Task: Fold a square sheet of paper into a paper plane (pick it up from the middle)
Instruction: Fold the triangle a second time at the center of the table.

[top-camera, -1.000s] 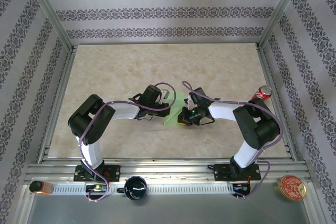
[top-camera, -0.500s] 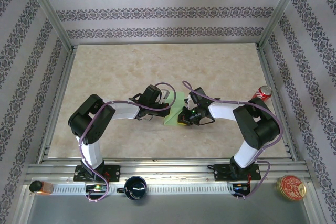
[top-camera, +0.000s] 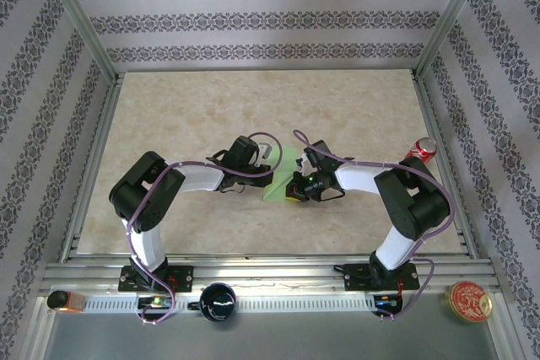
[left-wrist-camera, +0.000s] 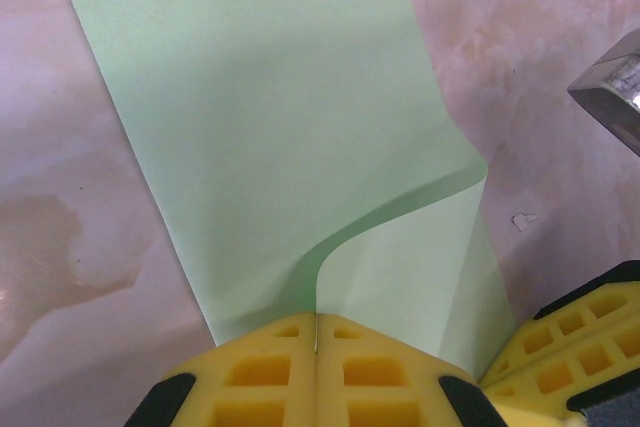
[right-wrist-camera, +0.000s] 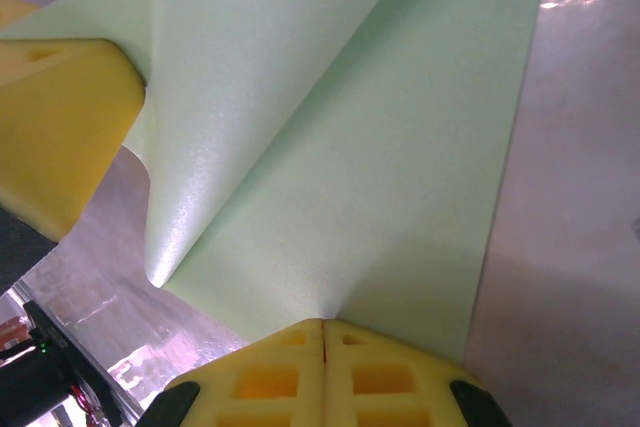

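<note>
The square sheet of paper is light green and shows as a narrow strip at the table's middle, between both grippers. In the left wrist view the sheet lies flat, with its near right part curled up into the seam of my left gripper, which is shut on that raised edge. My right gripper is shut on the sheet at its near edge, where the paper puckers toward the tips. The left gripper's yellow finger sits at the curled flap. The paper plane is not yet folded.
A red can stands at the table's right edge. On the front rail are a black cup, a round tin and a small orange item. Metal frame posts and patterned walls enclose the table.
</note>
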